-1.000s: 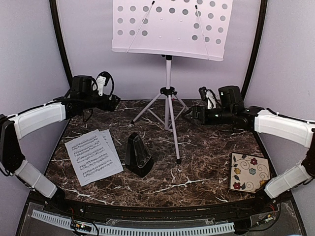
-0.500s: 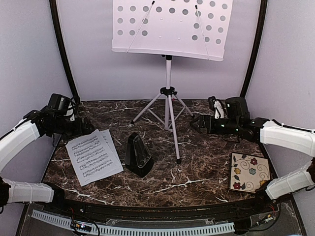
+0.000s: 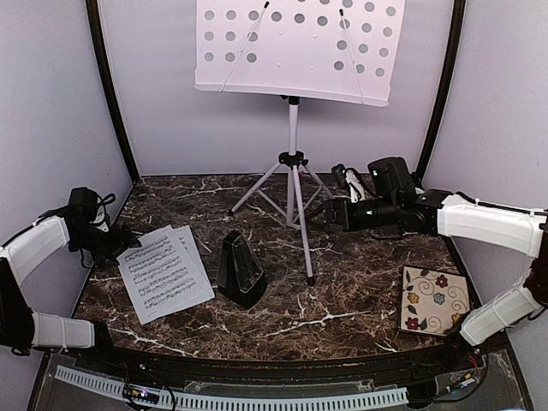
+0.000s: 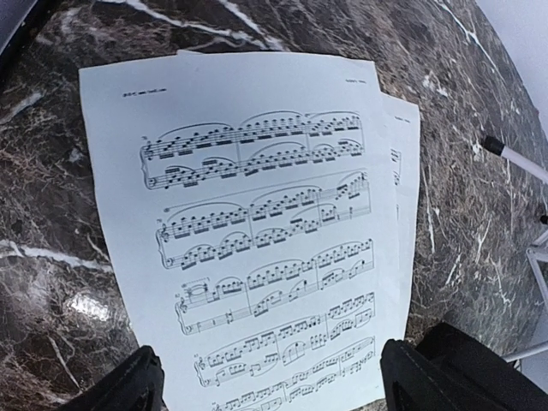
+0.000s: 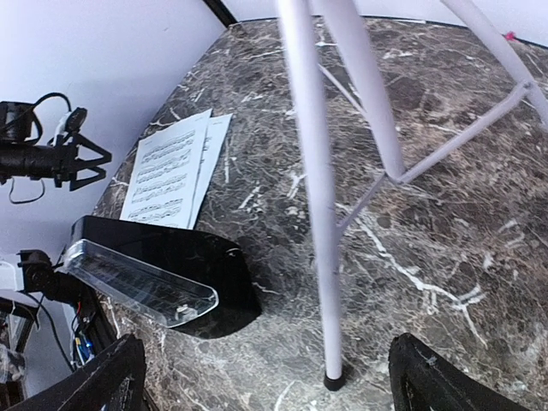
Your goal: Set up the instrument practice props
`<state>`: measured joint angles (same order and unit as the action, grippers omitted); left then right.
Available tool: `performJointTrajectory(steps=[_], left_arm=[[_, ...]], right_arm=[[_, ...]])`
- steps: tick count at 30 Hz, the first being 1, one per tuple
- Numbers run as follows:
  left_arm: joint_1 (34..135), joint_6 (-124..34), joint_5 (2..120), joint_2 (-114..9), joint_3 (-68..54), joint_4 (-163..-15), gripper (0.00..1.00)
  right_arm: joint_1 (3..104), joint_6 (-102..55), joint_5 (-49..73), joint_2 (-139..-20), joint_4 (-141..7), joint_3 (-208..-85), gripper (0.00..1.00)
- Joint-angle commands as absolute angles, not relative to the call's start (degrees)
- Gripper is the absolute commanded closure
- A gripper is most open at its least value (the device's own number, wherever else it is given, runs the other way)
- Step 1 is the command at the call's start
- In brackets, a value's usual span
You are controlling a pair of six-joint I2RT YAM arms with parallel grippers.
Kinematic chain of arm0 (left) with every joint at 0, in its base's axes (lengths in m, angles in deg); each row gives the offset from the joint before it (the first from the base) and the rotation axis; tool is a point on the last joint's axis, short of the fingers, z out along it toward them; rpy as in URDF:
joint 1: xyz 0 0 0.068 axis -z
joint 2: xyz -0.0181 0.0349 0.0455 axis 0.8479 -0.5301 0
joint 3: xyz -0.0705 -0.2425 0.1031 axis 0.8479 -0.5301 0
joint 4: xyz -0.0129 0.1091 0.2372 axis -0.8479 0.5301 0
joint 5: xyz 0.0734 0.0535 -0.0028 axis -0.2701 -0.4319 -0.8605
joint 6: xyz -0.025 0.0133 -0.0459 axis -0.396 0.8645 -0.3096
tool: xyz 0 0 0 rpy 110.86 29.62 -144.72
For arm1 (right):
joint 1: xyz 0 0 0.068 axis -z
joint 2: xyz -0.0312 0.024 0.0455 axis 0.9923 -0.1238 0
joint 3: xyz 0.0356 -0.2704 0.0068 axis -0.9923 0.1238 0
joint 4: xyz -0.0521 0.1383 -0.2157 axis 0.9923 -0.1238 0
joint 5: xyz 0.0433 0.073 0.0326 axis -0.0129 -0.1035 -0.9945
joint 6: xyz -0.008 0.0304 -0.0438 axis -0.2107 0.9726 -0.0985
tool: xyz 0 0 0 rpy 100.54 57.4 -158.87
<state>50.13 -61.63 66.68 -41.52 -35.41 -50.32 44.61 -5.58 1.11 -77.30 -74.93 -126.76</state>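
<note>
The white music stand's pole [image 3: 293,128] rises upright from spread tripod legs at the back middle of the marble table [image 3: 360,257]. Its hole-dotted desk [image 3: 295,47] faces the arms, long side running left to right. One leg [image 5: 312,188] reaches forward, its foot just right of the black pyramid metronome [image 3: 241,270], which stands upright with its narrow end up.

Left of the metronome, two printed music sheets [image 3: 163,272] lie flat and overlapped. Their long axis runs near to far, the near end skewed right.

The left gripper [image 3: 120,246] sits low at the sheets' left edge. In the left wrist view its fingers [image 4: 128,385] are spread wide either side of the top sheet [image 4: 257,231], clamping nothing.

The right gripper [image 3: 330,214] hovers beside the tripod, also spread wide and empty. A floral tile [image 3: 435,300] lies near right.
</note>
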Motion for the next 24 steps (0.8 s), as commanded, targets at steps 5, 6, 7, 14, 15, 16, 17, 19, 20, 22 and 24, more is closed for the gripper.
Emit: performJointTrajectory(steps=[5,6,7,14,15,16,17,19,20,22,24], left_arm=[[38.2,-59.4,77.3,-43.9,-40.3,-64.3,0.14],[37.3,-58.8,77.8,-44.8,-40.3,-65.4,0.15],[36.5,-58.1,77.8,-45.9,-40.3,-66.1,0.16],[30.5,-53.5,77.3,-52.2,-40.2,-68.4,0.22],[30.4,-52.9,77.6,-53.3,-40.1,-68.9,0.23],[30.4,-52.4,77.7,-54.2,-40.0,-69.4,0.24],[30.2,-51.9,77.2,-55.6,-39.9,-69.8,0.25],[29.6,-51.3,77.4,-57.3,-40.1,-71.3,0.28],[29.4,-51.2,77.9,-58.2,-40.1,-72.0,0.29],[29.3,-50.7,78.4,-59.7,-40.0,-73.1,0.34],[29.3,-50.6,78.3,-60.5,-40.5,-74.9,0.39]], right_arm=[[39.4,-9.1,0.0,-80.6,-79.8,-134.3,0.01],[38.9,-9.3,0.0,-81.2,-80.3,-135.2,0.01],[38.4,-9.5,0.1,-81.9,-80.8,-136.3,0.01],[36.8,-10.0,-0.4,-84.6,-81.9,-139.9,0.03],[36.8,-9.9,-0.5,-84.8,-81.7,-140.1,0.03],[36.7,-9.9,-0.6,-84.9,-81.6,-140.2,0.03],[36.8,-9.9,-0.8,-85.1,-81.4,-140.4,0.03],[36.8,-9.9,-1.3,-85.5,-81.3,-140.7,0.03],[36.8,-9.9,-1.3,-85.7,-81.2,-140.9,0.03],[36.8,-9.9,-1.3,-85.8,-81.1,-141.1,0.04],[36.8,-9.9,-1.2,-85.9,-81.1,-141.2,0.04]])
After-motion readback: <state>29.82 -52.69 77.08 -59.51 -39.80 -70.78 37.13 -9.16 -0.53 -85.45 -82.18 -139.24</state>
